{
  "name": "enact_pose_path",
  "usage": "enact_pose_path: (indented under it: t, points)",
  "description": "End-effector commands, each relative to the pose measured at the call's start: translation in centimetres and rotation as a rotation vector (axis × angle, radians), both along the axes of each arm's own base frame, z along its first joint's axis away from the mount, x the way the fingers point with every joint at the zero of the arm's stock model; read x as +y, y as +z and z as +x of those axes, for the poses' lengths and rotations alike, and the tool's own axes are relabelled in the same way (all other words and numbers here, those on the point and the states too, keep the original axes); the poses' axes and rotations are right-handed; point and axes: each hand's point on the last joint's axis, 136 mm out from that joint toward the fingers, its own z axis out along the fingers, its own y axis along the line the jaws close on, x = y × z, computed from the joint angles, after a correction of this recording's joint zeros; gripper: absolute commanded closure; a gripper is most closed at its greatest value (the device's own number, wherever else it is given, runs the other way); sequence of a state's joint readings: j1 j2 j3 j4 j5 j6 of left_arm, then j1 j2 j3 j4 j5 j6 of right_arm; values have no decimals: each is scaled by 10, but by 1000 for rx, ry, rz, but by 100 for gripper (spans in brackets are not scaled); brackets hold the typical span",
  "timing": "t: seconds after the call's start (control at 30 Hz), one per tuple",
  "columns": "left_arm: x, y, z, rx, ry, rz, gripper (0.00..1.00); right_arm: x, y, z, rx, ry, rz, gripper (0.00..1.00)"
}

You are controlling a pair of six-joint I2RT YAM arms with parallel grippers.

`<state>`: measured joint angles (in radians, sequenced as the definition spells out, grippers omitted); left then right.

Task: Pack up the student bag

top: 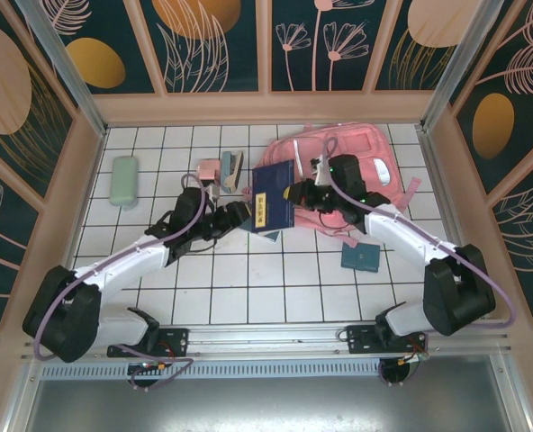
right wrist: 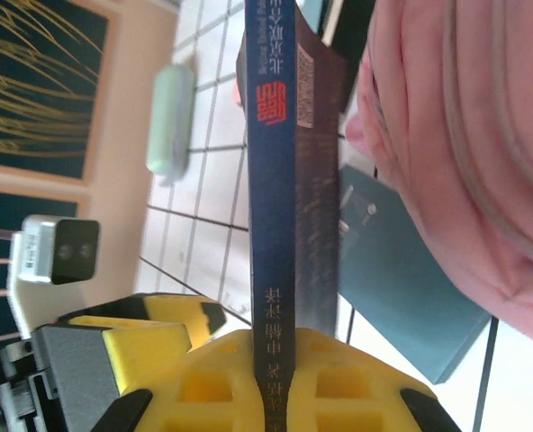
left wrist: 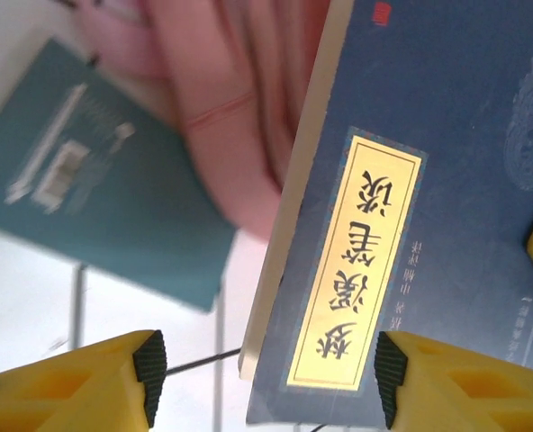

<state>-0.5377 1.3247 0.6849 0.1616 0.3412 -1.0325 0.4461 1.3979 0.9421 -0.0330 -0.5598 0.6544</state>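
The top view gives the layout. The large soft pink fabric student bag (top: pixel 356 166) lies at the far right of the white tiled surface (top: pixel 248 288). A dark blue hardback book with a gold title label (top: pixel 274 200) is held up in the air over the bag's left side, between the 2 arms. The right gripper (top: pixel 296 192) meets the book's right edge, and the left gripper (top: pixel 241 216) sits at its lower left corner. A pale green rounded case (top: pixel 122 181) lies well apart at the far left.

The right wrist view adds the grip. The right gripper's yellow moulded fingers (right wrist: pixel 356 396) are clamped on the book's spine, seen edge-on, with the bag's padded folds just beside it.

In the left wrist view the left gripper's jaws stand apart, with black ribbed pads (left wrist: pixel 149 364) on yellow fingers. The book's corner sits between them, clear of 1 pad. Whether the other pad touches it I cannot tell. A flat teal booklet (left wrist: pixel 95 198) lies blurred beneath.
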Motion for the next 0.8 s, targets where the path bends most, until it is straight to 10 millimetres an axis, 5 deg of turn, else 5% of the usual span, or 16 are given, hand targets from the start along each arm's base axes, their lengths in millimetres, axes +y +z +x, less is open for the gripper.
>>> enact_pose_path:
  t: [0.0, 0.17, 0.67, 0.77]
  points:
    - [-23, 41, 19, -60, -51, -201, 33, 0, 52, 4, -78, 28, 127, 100]
    - [-41, 60, 34, -54, -93, -368, 24, -6, 80, 10, -105, 16, 215, 100]
    - [-71, 81, 56, -58, -190, -533, 26, -24, 125, 25, -154, 4, 369, 100]
    - [-74, 98, 56, -88, -220, -585, 28, -23, 127, 26, -151, 11, 393, 100]
